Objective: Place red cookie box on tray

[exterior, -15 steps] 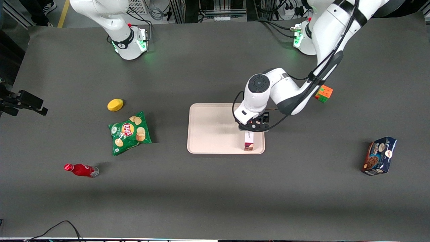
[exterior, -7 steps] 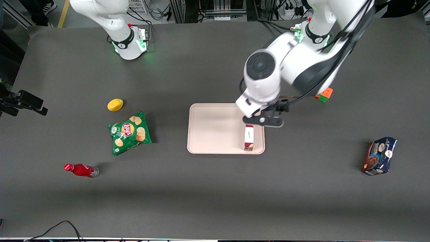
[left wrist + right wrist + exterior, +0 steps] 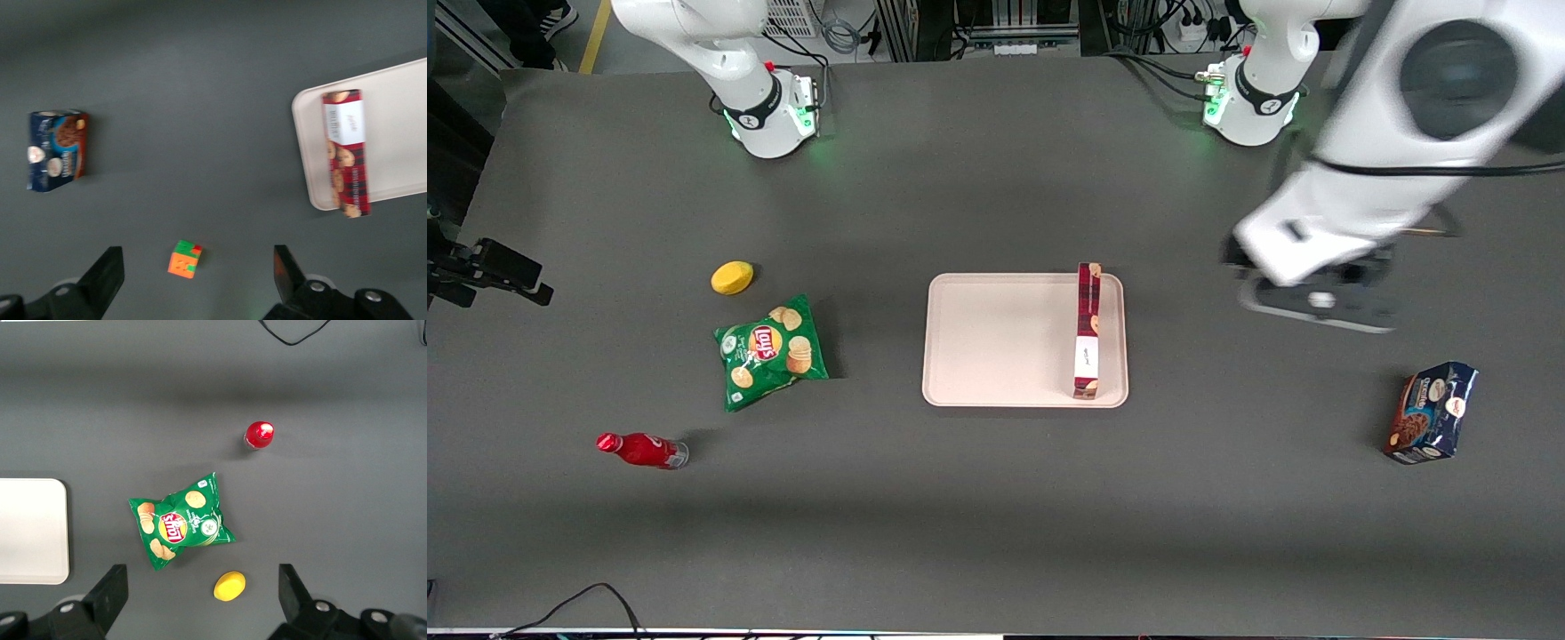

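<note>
Jaws spread wide and empty: the gripper [image 3: 197,283] hangs high above bare table toward the working arm's end, its two fingers [image 3: 107,273] well apart in the left wrist view, nothing between them. Near to far from the front camera: red bottle [image 3: 640,450] lying toward the parked arm's end; dark blue cookie box [image 3: 1432,413] toward the working arm's end, nearer the camera than the gripper; green chip bag [image 3: 769,351] beside the tray on the parked arm's side; yellow object [image 3: 732,276] just farther back than the chip bag. Tray [image 3: 996,342] sits mid-table. Red cookie box [image 3: 1088,329] lies flat in the tray, along the short side that faces the working arm, white label patch toward the camera end, its farther end resting on or just over the tray rim. Box untouched by the gripper, well apart from it. Orange-and-green cube [image 3: 185,259] shows in the left wrist view on the table between the fingers' line of sight, lying between blue cookie box and tray; in the front view the arm covers it. Nothing stands between gripper and tray. Versus 0.5 s ago: the arm was over the tray's farther edge, hiding most of the box; it has since swung up and away toward its own end, and the box's full length is exposed. Box and tray position unchanged.
</note>
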Action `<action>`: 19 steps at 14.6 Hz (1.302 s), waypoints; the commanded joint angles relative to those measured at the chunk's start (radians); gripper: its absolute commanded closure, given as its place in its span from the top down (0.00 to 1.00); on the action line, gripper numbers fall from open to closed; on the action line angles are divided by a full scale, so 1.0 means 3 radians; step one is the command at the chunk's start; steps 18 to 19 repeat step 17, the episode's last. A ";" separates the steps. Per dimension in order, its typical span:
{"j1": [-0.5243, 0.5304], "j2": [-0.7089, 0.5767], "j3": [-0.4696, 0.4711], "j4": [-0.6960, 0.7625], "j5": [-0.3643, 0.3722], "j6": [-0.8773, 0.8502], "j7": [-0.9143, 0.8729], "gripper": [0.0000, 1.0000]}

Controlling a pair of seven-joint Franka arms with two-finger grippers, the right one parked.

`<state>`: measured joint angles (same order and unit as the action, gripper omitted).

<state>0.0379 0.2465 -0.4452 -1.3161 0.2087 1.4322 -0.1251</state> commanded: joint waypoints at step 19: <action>-0.0274 -0.0776 0.1479 -0.1340 -0.0573 0.1101 0.0750 1.00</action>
